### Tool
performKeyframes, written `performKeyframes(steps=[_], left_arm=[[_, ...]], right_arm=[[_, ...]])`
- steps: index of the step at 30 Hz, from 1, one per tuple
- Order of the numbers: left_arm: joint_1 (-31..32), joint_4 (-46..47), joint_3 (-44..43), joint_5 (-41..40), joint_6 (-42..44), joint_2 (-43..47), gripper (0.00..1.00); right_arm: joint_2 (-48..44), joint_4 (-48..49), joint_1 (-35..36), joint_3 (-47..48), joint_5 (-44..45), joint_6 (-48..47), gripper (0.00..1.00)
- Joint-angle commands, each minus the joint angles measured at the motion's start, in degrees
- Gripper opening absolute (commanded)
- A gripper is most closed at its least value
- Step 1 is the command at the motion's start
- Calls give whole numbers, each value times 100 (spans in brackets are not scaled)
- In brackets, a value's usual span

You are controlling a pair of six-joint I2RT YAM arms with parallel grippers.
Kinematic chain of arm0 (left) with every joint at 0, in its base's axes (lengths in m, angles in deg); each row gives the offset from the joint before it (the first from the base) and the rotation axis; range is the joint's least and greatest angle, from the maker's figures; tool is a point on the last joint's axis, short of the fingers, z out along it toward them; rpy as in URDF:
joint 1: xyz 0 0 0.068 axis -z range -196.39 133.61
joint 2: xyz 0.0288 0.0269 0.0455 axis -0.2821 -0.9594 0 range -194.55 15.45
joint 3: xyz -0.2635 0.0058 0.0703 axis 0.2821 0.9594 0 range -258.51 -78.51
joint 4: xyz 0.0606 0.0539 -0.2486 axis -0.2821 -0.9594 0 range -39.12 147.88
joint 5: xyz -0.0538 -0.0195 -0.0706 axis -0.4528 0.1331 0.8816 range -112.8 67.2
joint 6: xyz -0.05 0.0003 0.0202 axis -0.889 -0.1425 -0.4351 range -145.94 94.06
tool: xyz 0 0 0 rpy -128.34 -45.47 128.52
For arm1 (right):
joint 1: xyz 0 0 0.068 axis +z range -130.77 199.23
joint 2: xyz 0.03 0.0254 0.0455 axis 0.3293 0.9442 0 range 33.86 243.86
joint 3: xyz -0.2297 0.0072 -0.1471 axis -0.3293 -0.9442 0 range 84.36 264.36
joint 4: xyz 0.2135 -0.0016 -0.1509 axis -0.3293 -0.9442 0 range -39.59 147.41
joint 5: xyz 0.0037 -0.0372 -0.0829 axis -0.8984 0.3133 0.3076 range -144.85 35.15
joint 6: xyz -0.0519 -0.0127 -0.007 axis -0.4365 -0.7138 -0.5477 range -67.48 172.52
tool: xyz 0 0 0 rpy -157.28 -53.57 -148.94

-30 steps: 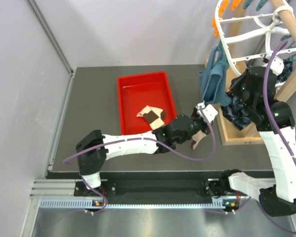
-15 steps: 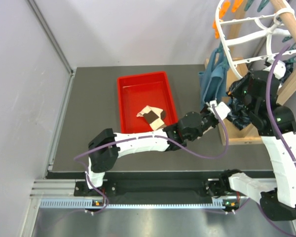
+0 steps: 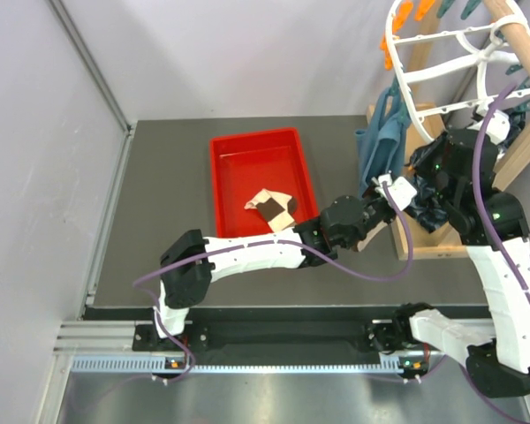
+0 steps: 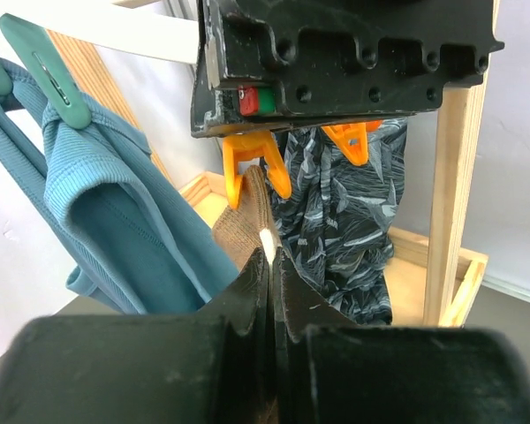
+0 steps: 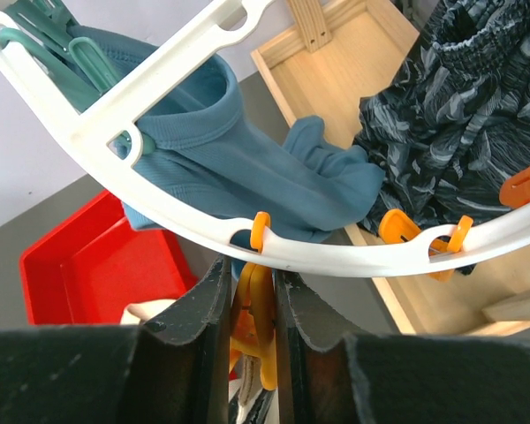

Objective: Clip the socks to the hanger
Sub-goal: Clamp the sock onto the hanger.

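Note:
My left gripper (image 4: 272,256) is shut on a beige sock (image 4: 250,223) and holds its brown-tipped edge up into the open mouth of an orange peg (image 4: 253,157). My right gripper (image 5: 252,291) is shut on that orange peg (image 5: 263,327), which hangs from the ring of the white hanger (image 5: 172,212); the sock (image 5: 248,384) shows just below it. In the top view the left gripper (image 3: 401,196) reaches right to meet the right gripper (image 3: 417,175) under the hanger (image 3: 405,79). A second sock (image 3: 272,206) lies in the red tray (image 3: 238,155).
A teal-blue cloth (image 5: 247,168) is pegged to the ring beside the orange peg. Dark navy patterned fabric (image 5: 450,132) hangs behind. A wooden base frame (image 3: 424,240) and a slanted wooden pole (image 3: 521,44) stand at the right. More orange pegs (image 5: 424,234) hang on the ring.
My left arm has moved a little right and up, and holds the sock at the peg under the hanger. My right gripper has stayed at the peg.

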Motion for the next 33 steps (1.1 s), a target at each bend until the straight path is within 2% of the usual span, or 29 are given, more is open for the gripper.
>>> performKeyframes(steps=[1, 15, 17, 21, 23, 26, 27, 29, 30, 32, 33], left_arm=[[28, 231, -226, -36, 97, -51, 0], [28, 240, -323, 17, -43, 1, 0], [28, 231, -331, 8, -52, -7, 0], [37, 214, -375, -53, -79, 10, 0], [28, 187, -402, -53, -96, 10, 0], [28, 126, -481, -79, -114, -25, 0], [28, 126, -498, -88, -122, -42, 0], [28, 126, -516, -97, -131, -42, 0], [28, 108, -525, -106, -131, -34, 0], [28, 108, -534, -115, -131, -34, 0], [28, 108, -551, -123, -149, -51, 0]], right_arm=[[-6, -539, 21, -197, -501, -138, 0], [-102, -477, 21, -347, -562, -94, 0], [-102, -468, 21, -338, -589, -94, 3], [-120, -468, 21, -338, -667, -77, 16], [-120, -468, 21, -312, -703, -68, 19], [-146, -468, 12, -286, -782, -59, 34], [-155, -468, 30, -285, -799, -68, 43], [-208, -486, 21, -294, -791, -77, 49], [-234, -494, 21, -277, -782, -85, 57], [-234, -547, 21, -242, -782, -94, 64], [-243, -565, 21, -224, -782, -94, 72]])
